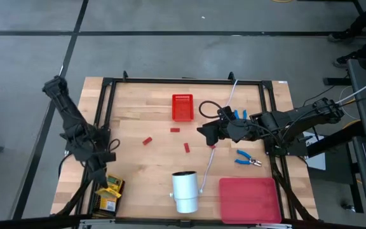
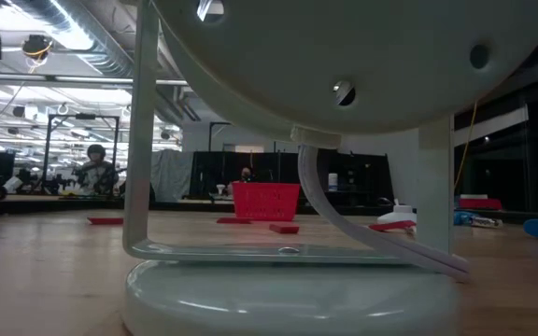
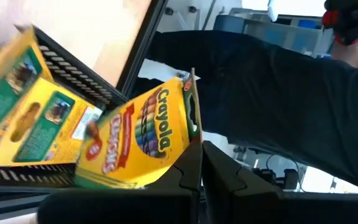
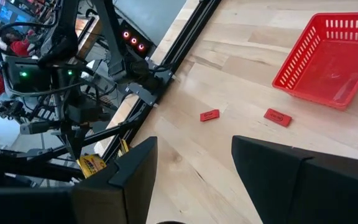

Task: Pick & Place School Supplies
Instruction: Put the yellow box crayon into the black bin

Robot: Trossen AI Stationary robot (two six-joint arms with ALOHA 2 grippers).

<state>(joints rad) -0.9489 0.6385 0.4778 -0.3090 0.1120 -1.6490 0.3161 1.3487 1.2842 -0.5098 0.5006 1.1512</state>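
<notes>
I have the left gripper fingers pinching a light, crushable crayon box by its edge, while the right gripper fingers hang spread.

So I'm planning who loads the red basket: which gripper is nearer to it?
Right. The right gripper hangs open just beside the red basket, toward the table's right. The left gripper is far off at the near left corner, shut on a crayon box.

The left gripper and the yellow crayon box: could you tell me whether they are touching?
Touching: the left wrist view shows the left gripper shut on the edge of the yellow crayon box.
</notes>
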